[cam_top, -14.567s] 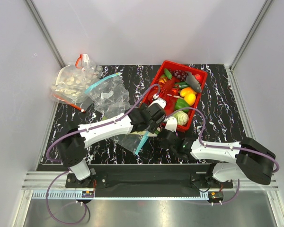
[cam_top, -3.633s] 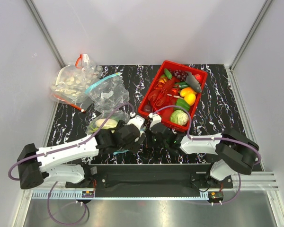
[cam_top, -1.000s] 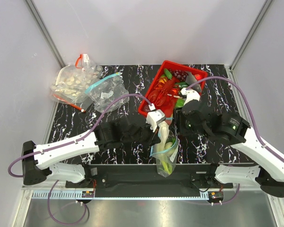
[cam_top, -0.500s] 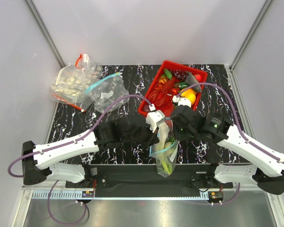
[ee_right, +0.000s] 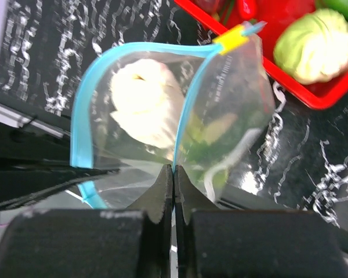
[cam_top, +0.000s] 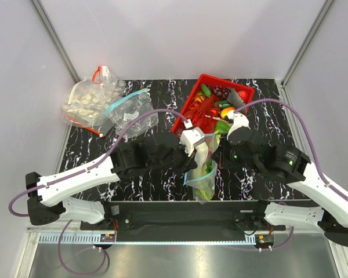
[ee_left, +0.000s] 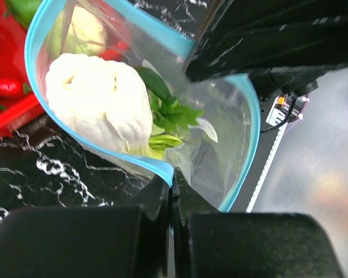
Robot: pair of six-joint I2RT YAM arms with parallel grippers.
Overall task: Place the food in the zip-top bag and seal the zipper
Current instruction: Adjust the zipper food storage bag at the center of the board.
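Over table (cam_top: 87, 147) front-centre, zip-top bag (cam_top: 202, 174) hung betw. both arms, mouth open, L gripper (ee_left: 171, 179) fingers pinching one zipper (ee_right: 78, 139) rim, R gripper (ee_right: 174, 168) pinching opp. rim, white bok choy base & green leaves (ee_left: 168, 113) inside, red basket (cam_top: 243, 92) just behind.

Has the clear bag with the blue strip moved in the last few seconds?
Yes. The zip-top bag has shifted right: it lay left of the red basket, and now hangs before the basket's near edge.
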